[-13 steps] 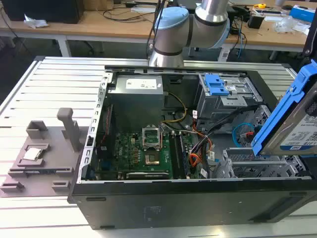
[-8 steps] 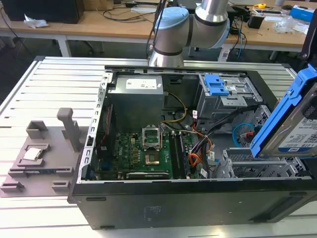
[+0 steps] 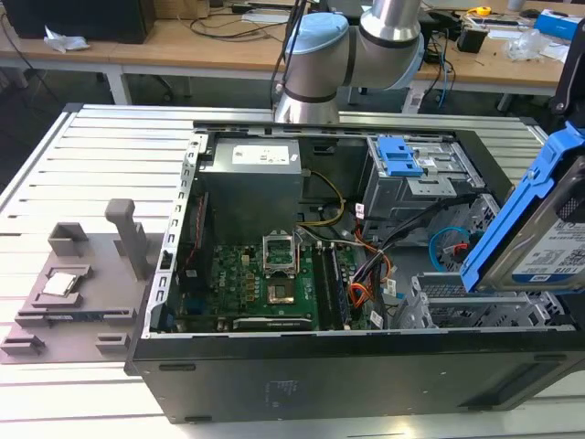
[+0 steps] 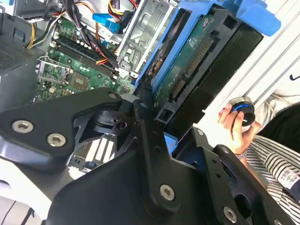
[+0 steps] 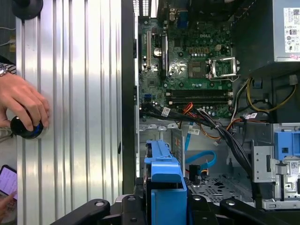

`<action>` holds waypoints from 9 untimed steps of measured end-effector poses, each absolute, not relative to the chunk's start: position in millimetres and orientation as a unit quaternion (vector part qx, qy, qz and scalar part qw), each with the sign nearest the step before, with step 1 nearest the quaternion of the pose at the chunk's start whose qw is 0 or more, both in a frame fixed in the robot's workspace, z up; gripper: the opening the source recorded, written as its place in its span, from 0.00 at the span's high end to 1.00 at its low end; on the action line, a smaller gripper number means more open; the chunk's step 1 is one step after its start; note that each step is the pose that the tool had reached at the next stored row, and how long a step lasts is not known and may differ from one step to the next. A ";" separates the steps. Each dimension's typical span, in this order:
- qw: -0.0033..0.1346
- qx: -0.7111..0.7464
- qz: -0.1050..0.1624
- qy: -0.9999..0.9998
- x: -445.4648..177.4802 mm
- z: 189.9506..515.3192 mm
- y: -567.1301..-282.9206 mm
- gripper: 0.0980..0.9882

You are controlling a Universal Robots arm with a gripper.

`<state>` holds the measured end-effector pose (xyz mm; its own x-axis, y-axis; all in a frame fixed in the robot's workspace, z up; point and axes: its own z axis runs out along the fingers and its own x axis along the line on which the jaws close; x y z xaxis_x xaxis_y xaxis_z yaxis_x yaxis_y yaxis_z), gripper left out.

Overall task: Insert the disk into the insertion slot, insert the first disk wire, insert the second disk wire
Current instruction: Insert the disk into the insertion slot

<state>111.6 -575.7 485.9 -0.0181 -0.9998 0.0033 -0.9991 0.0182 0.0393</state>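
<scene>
So here's where it stands: one silver-and-blue robot arm and one gripper. Its black fingers are clamped on either side of the one disk, a flat silver hard drive with a white-and-blue label, sitting in a bright blue plastic carrier.

In the exterior view the disk hangs tilted in the air at the exterior view's right end of the open black computer case. It's just above the insertion slot, the boxy silver perforated sheet-metal cage, and not in it yet. In the second wrist view the disk shows its green circuit-board side.

I count two drive cages. The other one is a grey metal cage with a blue latch, further back in the case. One light-blue cable loops between the two cages, and a bundle of black and orange wires runs close by. One green motherboard lies on the case floor.

Outside the case, on the ribbed silver surface, there's one grey fixture plate at the exterior view's left. A person's hand rests on one round black-and-blue knob on the surface beside the case.
</scene>
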 end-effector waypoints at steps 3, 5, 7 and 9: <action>0.015 0.701 -0.013 -0.713 111.7 484.9 -575.7 0.70; 0.015 0.701 -0.013 -0.713 111.7 484.3 -575.7 0.70; 0.015 0.701 -0.013 -0.713 111.6 483.5 -575.7 0.70; 0.015 0.701 -0.013 -0.713 111.7 482.9 -575.7 0.70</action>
<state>111.7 -575.7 482.9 -0.0181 -0.9998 0.0033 -0.9991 0.0182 0.0393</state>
